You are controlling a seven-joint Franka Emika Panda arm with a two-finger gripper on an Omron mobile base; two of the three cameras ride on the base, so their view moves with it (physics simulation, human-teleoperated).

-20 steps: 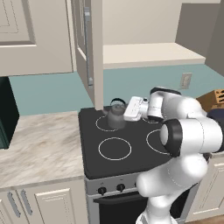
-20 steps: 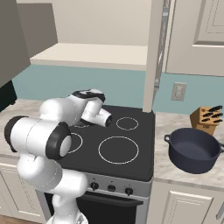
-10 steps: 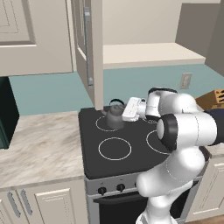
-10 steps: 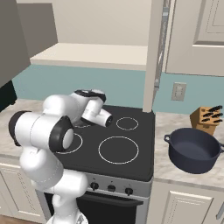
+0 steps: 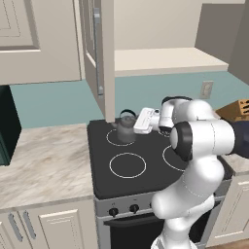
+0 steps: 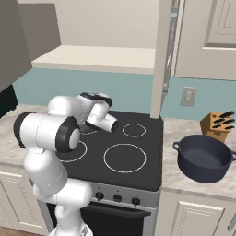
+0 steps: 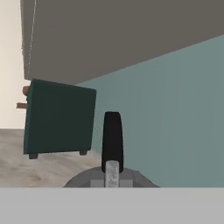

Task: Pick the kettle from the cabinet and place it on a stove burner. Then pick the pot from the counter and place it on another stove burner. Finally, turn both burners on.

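The small dark grey kettle (image 5: 125, 131) stands upright on the back left burner (image 5: 113, 140) of the black cooktop (image 5: 151, 182). My gripper (image 5: 134, 123) reaches in level from the kettle's right and is shut on its thin arched black handle (image 7: 112, 139), which in the hand view stands edge-on just above the grey lid. The wide navy pot (image 6: 203, 159) sits on the beige counter (image 6: 184, 177) right of the stove. Above the kettle, the cream cabinet has its door (image 5: 98, 53) swung open over a bare pale shelf (image 5: 165, 61).
A knife block (image 6: 217, 124) stands behind the pot by the wall. A dark green box-shaped appliance (image 7: 59, 118) sits on the counter left of the stove. Round knobs (image 5: 113, 211) line the stove's front panel. The front left ring (image 5: 127, 165) is bare.
My elbow has swung and the forearm has shifted a little. The hand stays at the kettle, which has shifted slightly to the left on the back left burner.
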